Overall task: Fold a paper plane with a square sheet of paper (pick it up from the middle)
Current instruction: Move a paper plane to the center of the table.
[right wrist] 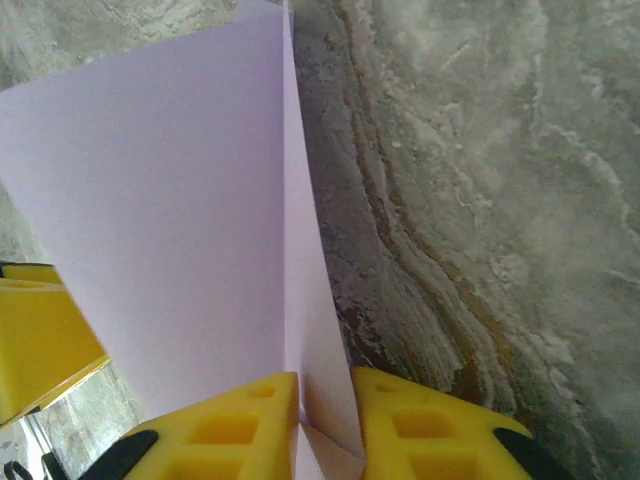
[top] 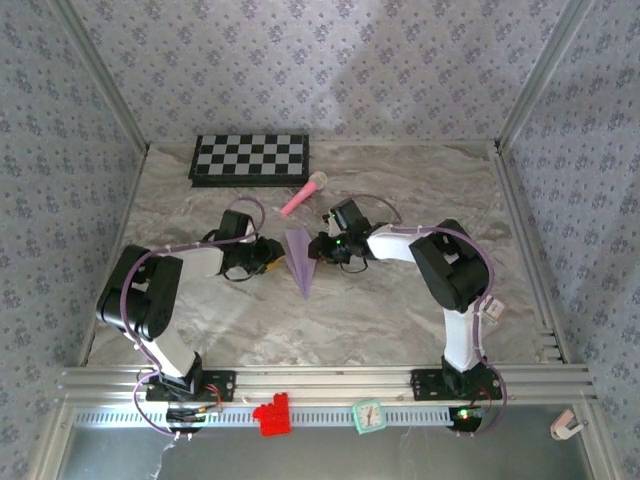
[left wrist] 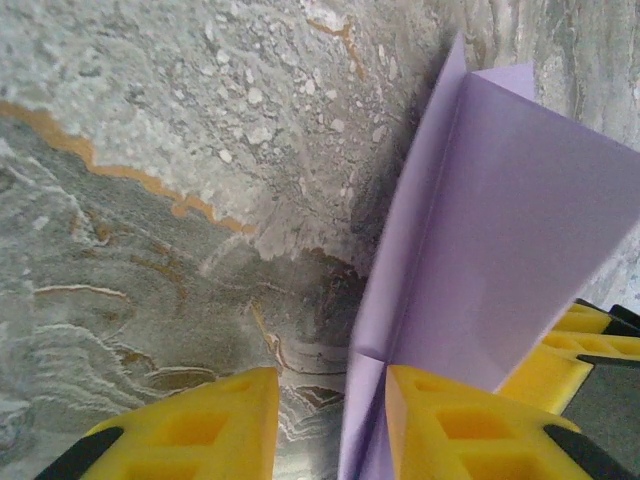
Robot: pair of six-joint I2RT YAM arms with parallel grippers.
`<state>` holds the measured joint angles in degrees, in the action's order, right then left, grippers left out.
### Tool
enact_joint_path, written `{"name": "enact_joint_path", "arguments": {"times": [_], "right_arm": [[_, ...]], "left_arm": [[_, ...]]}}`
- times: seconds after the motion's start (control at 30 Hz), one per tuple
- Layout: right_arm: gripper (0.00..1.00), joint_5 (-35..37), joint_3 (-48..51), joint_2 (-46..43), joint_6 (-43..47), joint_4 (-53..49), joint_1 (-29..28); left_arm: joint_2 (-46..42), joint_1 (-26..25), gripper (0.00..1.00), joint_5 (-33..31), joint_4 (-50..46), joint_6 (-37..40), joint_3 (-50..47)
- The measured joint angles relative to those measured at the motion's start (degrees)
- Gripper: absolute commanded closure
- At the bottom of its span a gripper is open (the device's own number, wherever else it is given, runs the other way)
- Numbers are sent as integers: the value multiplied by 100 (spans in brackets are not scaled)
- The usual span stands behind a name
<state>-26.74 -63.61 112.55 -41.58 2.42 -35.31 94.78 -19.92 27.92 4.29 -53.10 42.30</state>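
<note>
Marbled grey table (top: 400,310), patterned walls (top: 320,60) on three sides. The paper plane (top: 301,258) lies mid-table between my two grippers, its sharp tip toward my bases. My left gripper (left wrist: 330,378) has its fingers apart, with the plane's folded edge in the gap, against one finger. My right gripper (right wrist: 325,378) narrowly straddles an upright fold; whether it is clamped I cannot tell. The paper is pale lavender, crisply creased and dart-shaped.
</note>
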Motion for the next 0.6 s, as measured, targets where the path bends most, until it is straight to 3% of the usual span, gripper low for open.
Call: {"name": "enact_joint_path", "arguments": {"times": [0.33, 0.6], "right_arm": [[79, 15, 7, -31, 0, -4, 9], [81, 15, 7, -31, -2, -4, 24]], "left_arm": [[361, -92, 63, 374, 144, 9, 203], [566, -164, 70, 553, 186, 94, 437]]}}
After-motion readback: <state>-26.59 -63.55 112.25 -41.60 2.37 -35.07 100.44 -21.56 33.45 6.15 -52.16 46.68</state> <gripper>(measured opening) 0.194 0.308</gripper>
